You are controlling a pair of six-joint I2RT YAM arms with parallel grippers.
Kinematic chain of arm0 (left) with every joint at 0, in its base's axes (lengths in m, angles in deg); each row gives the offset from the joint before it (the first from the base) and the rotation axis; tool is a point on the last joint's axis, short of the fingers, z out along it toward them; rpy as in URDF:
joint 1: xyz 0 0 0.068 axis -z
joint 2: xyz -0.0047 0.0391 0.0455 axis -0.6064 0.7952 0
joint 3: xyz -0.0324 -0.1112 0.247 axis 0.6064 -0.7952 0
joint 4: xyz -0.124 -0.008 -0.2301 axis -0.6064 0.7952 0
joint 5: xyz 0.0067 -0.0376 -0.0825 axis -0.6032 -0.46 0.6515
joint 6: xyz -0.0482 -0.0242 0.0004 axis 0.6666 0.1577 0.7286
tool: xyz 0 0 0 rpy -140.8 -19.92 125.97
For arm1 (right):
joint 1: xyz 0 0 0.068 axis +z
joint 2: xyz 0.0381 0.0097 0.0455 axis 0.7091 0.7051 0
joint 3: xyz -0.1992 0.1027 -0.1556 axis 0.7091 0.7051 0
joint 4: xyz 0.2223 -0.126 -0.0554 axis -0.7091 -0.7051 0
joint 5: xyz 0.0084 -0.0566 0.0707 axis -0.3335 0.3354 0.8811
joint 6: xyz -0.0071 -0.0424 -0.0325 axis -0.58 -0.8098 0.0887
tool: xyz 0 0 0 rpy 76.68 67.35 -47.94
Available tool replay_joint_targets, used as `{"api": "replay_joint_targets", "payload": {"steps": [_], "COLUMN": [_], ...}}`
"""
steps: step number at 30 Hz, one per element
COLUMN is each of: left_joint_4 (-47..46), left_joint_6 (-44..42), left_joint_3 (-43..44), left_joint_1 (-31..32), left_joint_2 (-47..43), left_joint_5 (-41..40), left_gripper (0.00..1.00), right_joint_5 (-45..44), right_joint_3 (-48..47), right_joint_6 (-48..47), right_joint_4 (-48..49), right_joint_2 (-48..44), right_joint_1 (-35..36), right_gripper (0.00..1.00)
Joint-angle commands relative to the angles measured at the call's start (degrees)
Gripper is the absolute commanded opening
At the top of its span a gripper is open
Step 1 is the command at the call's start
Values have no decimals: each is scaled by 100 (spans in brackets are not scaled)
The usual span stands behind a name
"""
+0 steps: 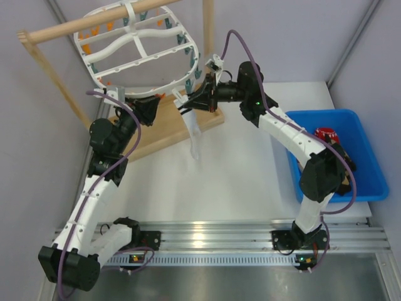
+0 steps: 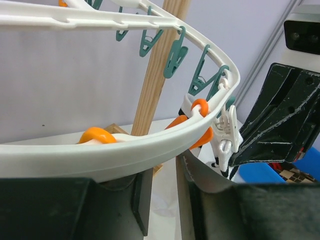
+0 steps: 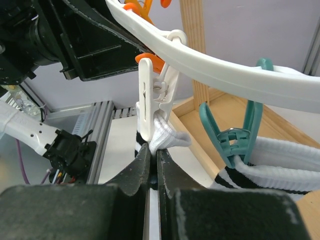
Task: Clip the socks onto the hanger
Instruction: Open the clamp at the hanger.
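Now, from above: white sock [image 1: 193,135] hangs off the hanger [image 2: 150,145] rim at 5 o'clock.
Cuff sits in a white clip [image 3: 150,100]; right claw [image 3: 150,160] pinched together on the cuff just below. Left claw [image 2: 165,207] under rim at 6 o'clock, jaws apart. Blue bin [image 1: 363,157] at 3 o'clock on the surface [image 1: 238,175].

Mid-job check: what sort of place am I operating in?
Probably a lab robot cell, not a home: plain grey panel walls, an aluminium rail at the near edge, and a blue bin.
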Motion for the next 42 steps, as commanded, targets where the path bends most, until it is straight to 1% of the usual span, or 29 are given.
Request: {"api": "replay_joint_targets", "payload": {"steps": [1, 2, 4, 5, 8, 9, 10, 12, 16, 20, 22, 23, 24, 25, 28, 32, 35, 37, 38, 41, 42], "left_joint_4": [-121, -93, -58, -49, 73, 109, 144, 310, 732, 1058, 1067, 1067, 1067, 1067, 1032, 1032, 1023, 1023, 1023, 1023, 1032], "left_joint_6": [-20, -2, 77, 95, 182, 191, 218, 244, 314, 315, 306, 306, 306, 314, 332, 323, 341, 358, 359, 367, 385], "left_joint_3": [339, 391, 418, 444, 515, 524, 532, 585, 708, 761, 726, 717, 708, 700, 717, 743, 770, 796, 805, 849, 875], "left_joint_1": [53, 54, 54, 54, 62, 54, 54, 62, 62, 62, 62, 62, 62, 54, 54, 62, 54, 54, 62, 62, 62], "left_joint_2": [43, 69, 69, 61, 43, 34, 26, -10, -71, -159, -194, -212, -221, -221, -203, -151, -107, -71, -54, -1, 8], "left_joint_5": [-73, -99, -91, -73, -29, -3, 24, 67, 120, 138, 121, 94, 51, 41, 59, 68, 94, 94, 94, 103, 112], "left_gripper": [28, 24, 20, 15, 6, 0, 0, 0, 0, 0, 0, 5, 9, 12, 13, 12, 12, 12, 12, 12, 12], "right_joint_5": [188, 188, 171, 153, 100, 13, -66, -224, -567, -647, -630, -621, -586, -559, -445, -252, -295, -392, -566, -1005, -1120], "right_joint_3": [0, 9, 18, 9, 9, -8, -26, -43, -105, -96, -52, -44, -35, -26, 35, 369, 544, 703, 904, 1352, 1476], "right_joint_6": [-20, -54, -72, -125, -239, -283, -318, -432, -626, -766, -793, -810, -802, -793, -732, -617, -635, -748, -819, -1083, -1101], "right_joint_4": [308, 308, 273, 255, 159, 115, 45, -35, -193, -263, -290, -307, -307, -325, -272, 306, 588, 790, 1044, 1458, 1877], "right_joint_2": [-344, -344, -344, -344, -336, -335, -335, -327, -344, -432, -458, -467, -467, -467, -529, -792, -889, -924, -994, -1047, -1039], "right_joint_1": [58, 58, 58, 58, 50, 49, 41, 6, -91, -196, -205, -205, -214, -206, -197, -92, 57, 172, 312, 611, 664], "right_gripper": [0, 0, 0, 0, 0, 0, 5, 8, 24, 23, 19, 19, 20, 26, 34, 39, 45, 51, 53, 55, 56]}}
